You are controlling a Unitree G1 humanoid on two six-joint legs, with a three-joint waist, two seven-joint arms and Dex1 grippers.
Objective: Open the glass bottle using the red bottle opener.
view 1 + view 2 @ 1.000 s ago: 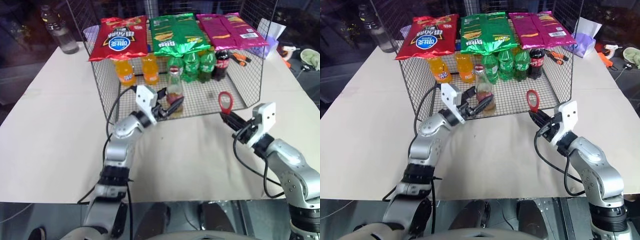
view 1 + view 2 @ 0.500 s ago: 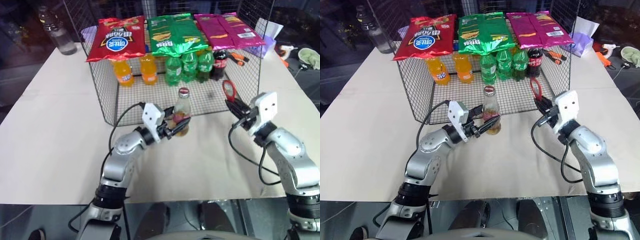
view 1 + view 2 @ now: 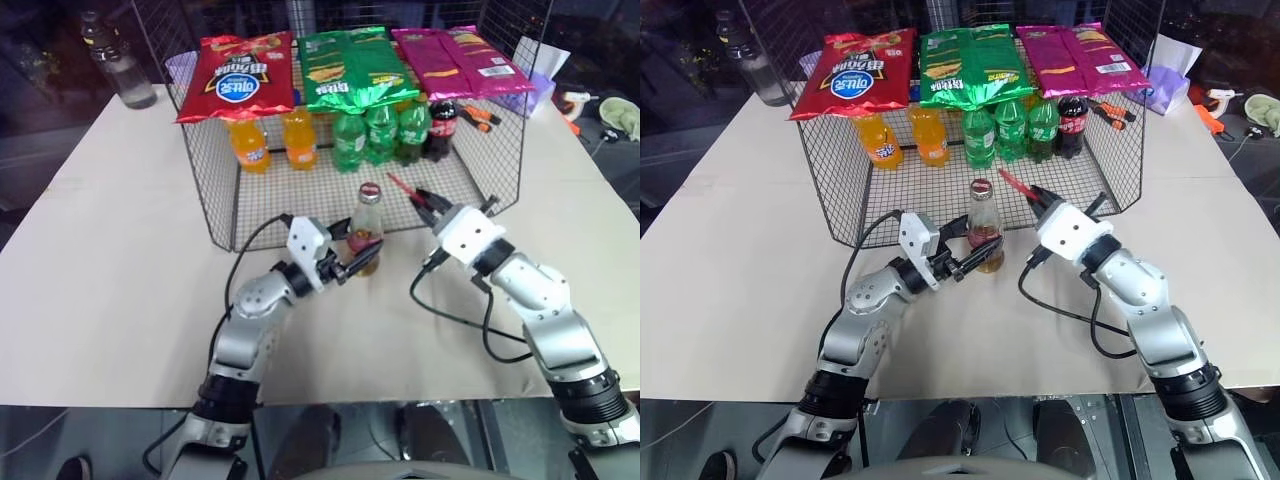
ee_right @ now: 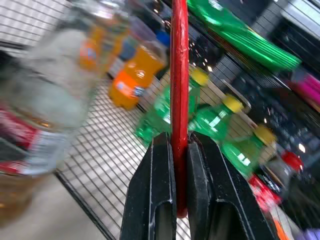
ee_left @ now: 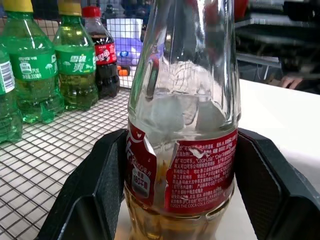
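Your left pincer (image 3: 352, 262) clamps the upright bottle (image 3: 365, 226); right pincer (image 3: 421, 203), shut on the opener (image 3: 401, 187), sits just right of the cap, opener angled toward it.

**Glass bottle in left gripper**

Glass bottle (image 5: 184, 150), upright, amber liquid low in its base, torn red label round the middle. Left gripper (image 5: 182, 200) clamps it, one black finger (image 5: 100, 195) against each side. Behind, on wire mesh (image 5: 45, 165): green soda bottles (image 5: 75, 65), one dark cola bottle (image 5: 102, 55).
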